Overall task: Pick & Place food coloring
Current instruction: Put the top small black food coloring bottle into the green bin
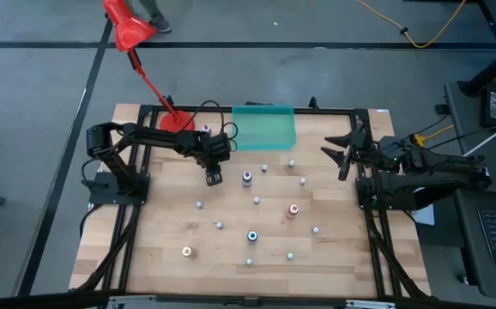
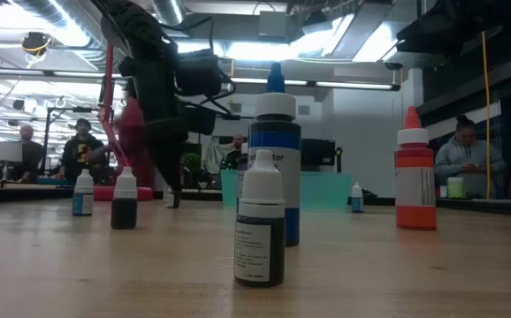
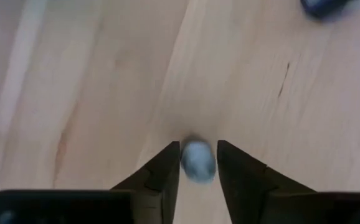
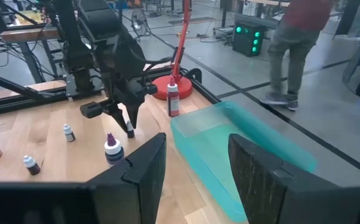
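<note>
Many tiny plastic dropper bottles of food coloring [image 1: 256, 201] stood scattered upright across the pale wooden table [image 1: 162, 266], all outside the translucent teal rectangular tray [image 1: 263, 126] at the far edge. The left gripper [image 1: 213, 177] was down at the table near the purple-capped bottle [image 1: 247, 178]; in its wrist view the dark fingers [image 3: 164, 177] stood narrowly apart on either side of a small whitish bottle cap [image 3: 197, 160], contact not confirmed. The right gripper [image 1: 342, 160] waited at the right edge, fingers partly open and empty.

Judgement: the bottles appeared light, rigid and smooth-sided, on narrow bases, so easily toppled by a sideways nudge. Grip was best taken square across the cylindrical body or cap shoulder, not the tapering nozzle tip, which could slip out.
</note>
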`<control>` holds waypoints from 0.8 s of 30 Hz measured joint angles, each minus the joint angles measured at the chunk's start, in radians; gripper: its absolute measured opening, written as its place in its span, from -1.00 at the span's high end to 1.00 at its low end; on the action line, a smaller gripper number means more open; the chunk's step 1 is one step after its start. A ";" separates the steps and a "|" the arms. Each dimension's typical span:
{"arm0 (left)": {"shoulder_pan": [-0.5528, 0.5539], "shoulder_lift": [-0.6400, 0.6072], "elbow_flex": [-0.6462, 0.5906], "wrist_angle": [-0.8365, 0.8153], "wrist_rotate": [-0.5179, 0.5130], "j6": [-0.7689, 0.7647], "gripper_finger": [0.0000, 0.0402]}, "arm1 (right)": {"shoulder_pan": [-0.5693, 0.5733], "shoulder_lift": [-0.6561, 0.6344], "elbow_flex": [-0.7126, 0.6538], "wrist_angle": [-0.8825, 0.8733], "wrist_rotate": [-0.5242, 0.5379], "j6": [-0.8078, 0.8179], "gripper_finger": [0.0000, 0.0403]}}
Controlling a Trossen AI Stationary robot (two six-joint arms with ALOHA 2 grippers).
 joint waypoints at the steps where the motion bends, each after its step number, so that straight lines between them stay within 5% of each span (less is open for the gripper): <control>1: 0.000 0.000 0.000 -0.006 0.000 0.007 0.52 | 0.000 0.000 0.000 0.000 -0.007 0.000 0.13; 14: 0.003 0.000 0.000 -0.015 -0.011 0.016 0.32 | 0.000 0.011 0.000 0.000 -0.012 -0.003 0.13; 24: 0.003 0.000 0.000 -0.015 -0.011 0.016 0.57 | 0.000 0.053 0.000 0.000 -0.021 0.000 0.13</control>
